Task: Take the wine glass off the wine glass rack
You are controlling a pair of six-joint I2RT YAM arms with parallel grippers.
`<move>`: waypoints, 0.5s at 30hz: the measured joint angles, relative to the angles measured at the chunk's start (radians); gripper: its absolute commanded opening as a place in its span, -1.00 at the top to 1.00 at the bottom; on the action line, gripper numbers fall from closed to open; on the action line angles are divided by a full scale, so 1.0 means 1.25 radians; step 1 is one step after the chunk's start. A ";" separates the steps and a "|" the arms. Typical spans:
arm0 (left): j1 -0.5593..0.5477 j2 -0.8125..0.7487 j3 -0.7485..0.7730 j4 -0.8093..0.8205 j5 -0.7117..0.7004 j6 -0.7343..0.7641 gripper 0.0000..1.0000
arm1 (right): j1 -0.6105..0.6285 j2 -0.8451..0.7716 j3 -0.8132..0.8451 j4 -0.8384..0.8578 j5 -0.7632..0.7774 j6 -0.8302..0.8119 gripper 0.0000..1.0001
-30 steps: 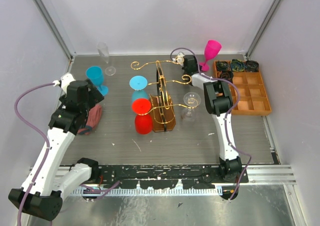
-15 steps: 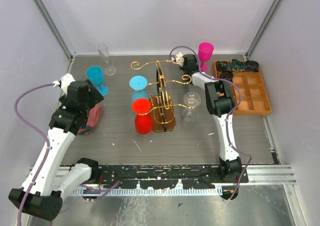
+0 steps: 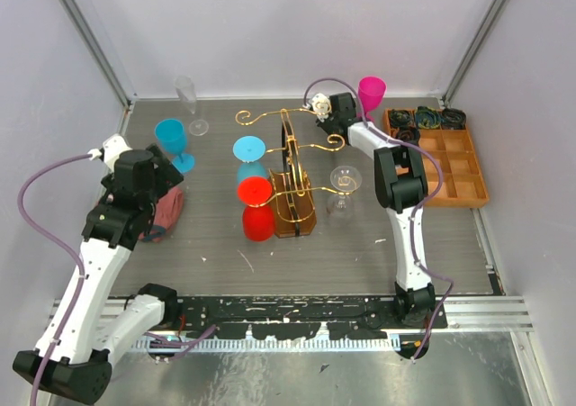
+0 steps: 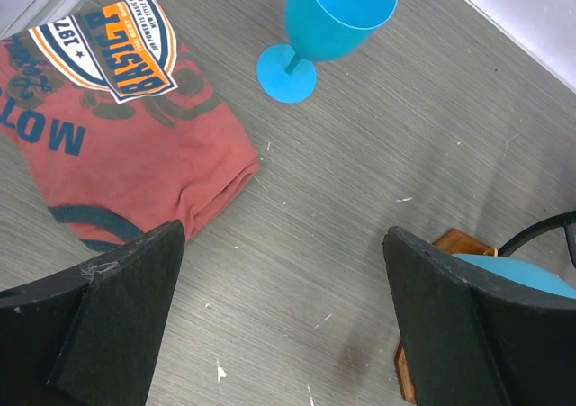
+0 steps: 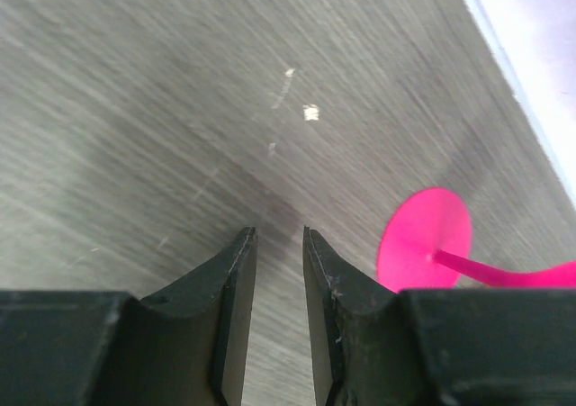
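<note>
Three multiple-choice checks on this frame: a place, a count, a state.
1. Where does the pink glass stand? A on the rack; B on the table beside the tray; C inside the tray.
2. How many blue glasses are there? A two; B one; C four.
3. What does the right gripper hold? A the pink glass; B a blue glass; C nothing.
Key: 1 B, it stands upright by the tray. 2 A, one on the table, one at the rack. 3 C, nothing sits between its jaws.
</note>
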 measured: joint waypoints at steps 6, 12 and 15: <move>0.000 -0.018 0.001 -0.016 0.002 0.001 -0.96 | -0.004 -0.010 0.041 -0.133 -0.120 0.068 0.28; 0.000 -0.009 0.029 -0.067 0.035 -0.001 -0.96 | -0.014 -0.039 0.041 -0.272 -0.229 0.146 0.21; 0.000 -0.003 0.038 -0.093 0.056 -0.003 -0.96 | -0.014 -0.052 0.035 -0.325 -0.251 0.182 0.21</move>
